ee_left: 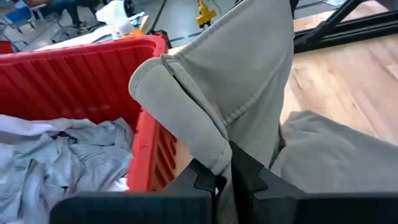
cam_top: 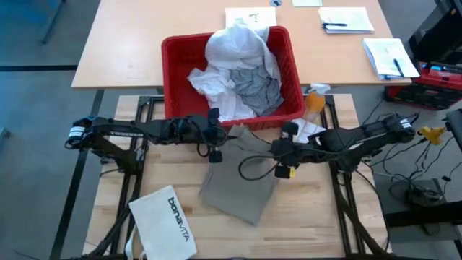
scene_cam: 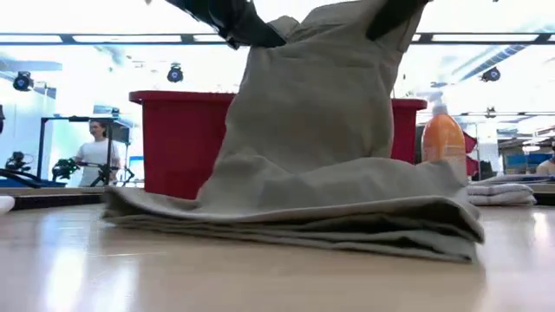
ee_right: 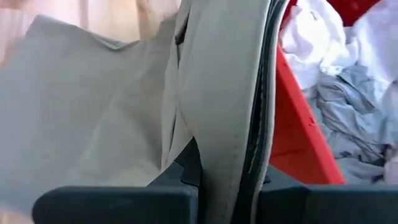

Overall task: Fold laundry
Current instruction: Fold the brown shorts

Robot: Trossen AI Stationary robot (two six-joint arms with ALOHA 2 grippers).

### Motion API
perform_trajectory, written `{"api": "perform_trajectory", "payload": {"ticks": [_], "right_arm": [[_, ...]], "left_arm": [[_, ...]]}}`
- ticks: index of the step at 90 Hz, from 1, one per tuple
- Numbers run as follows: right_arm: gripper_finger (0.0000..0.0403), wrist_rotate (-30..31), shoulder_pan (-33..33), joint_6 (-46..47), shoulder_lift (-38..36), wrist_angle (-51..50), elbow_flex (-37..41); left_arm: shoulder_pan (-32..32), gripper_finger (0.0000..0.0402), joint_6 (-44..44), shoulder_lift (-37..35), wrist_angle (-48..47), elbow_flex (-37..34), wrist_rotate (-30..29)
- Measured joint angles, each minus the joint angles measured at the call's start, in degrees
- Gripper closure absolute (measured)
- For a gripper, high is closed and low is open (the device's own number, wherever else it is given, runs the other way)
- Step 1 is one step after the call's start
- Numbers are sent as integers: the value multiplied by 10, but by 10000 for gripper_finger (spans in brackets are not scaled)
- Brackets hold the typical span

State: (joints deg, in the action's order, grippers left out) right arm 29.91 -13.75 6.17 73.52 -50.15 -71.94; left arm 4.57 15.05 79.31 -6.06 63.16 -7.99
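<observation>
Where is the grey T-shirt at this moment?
In the high view, the grey T-shirt lies inside the red plastic basket at the table's far middle, partly under the crumpled white shirt.

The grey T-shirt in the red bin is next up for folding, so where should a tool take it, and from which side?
Grip the grey T-shirt at its exposed crumpled folds near the red bin's right-front corner, coming straight down from above: the bin walls block sideways approach, and the white shirt covers its far side.
</observation>
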Motion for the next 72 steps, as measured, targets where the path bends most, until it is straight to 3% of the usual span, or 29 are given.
{"api": "perform_trajectory", "payload": {"ticks": [27, 46, 72], "right_arm": [[382, 47, 38, -77, 0, -1, 0], [382, 58, 38, -126, 1, -1, 0], [382, 95, 29, -191, 14, -2, 0]], "left_arm": [[14, 401, 73, 3, 8, -6, -11], [15, 401, 73, 3, 25, -21, -10], [12, 401, 171, 3, 32, -21, -31]]}}
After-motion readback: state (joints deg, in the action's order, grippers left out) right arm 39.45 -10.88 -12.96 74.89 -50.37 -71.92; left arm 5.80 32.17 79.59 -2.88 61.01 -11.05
